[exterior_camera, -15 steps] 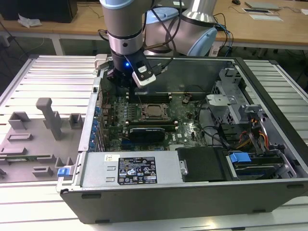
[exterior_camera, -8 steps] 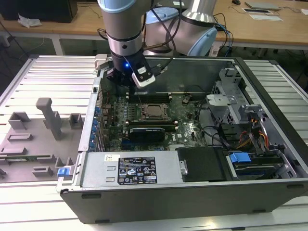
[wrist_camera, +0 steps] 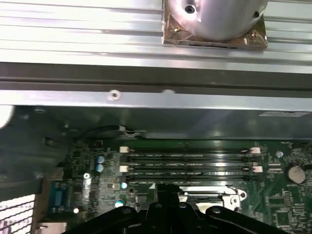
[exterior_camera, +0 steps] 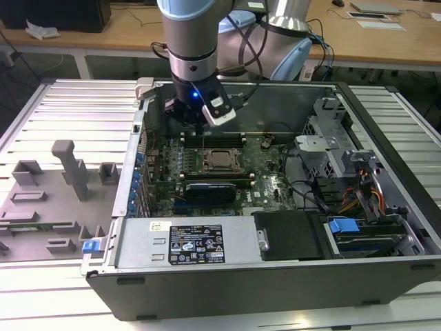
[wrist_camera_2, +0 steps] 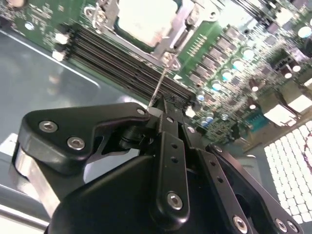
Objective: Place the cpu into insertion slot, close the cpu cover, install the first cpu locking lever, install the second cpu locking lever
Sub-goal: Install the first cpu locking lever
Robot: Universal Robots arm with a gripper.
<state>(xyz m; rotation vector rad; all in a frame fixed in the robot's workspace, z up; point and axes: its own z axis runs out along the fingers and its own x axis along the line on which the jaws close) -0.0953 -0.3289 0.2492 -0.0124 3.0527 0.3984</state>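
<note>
The cpu (wrist_camera_2: pixel 144 19) lies pale and flat in the insertion slot (exterior_camera: pixel 222 160) on the green board, with the silver cpu cover (wrist_camera_2: pixel 183 24) lying flat around it. A thin metal locking lever (wrist_camera_2: pixel 160 83) rises from the socket's corner to my fingertips. My gripper (wrist_camera_2: pixel 161 106) is shut, and the lever's free end sits against the side of its tip; whether the lever is pinched I cannot tell. In the exterior view the gripper (exterior_camera: pixel 198 129) hangs just behind the socket, toward the exterior view's left. In the first wrist view the gripper (wrist_camera: pixel 166 194) covers part of the socket rim (wrist_camera: pixel 214 196).
Long black memory slots (wrist_camera: pixel 190 158) run between the socket and the case's back wall (wrist_camera: pixel 146 122). A power supply (exterior_camera: pixel 186 241) fills the case's front. A drive cage (exterior_camera: pixel 331 145) and cables stand on the exterior view's right. A grey fixture tray (exterior_camera: pixel 55 200) lies outside the case.
</note>
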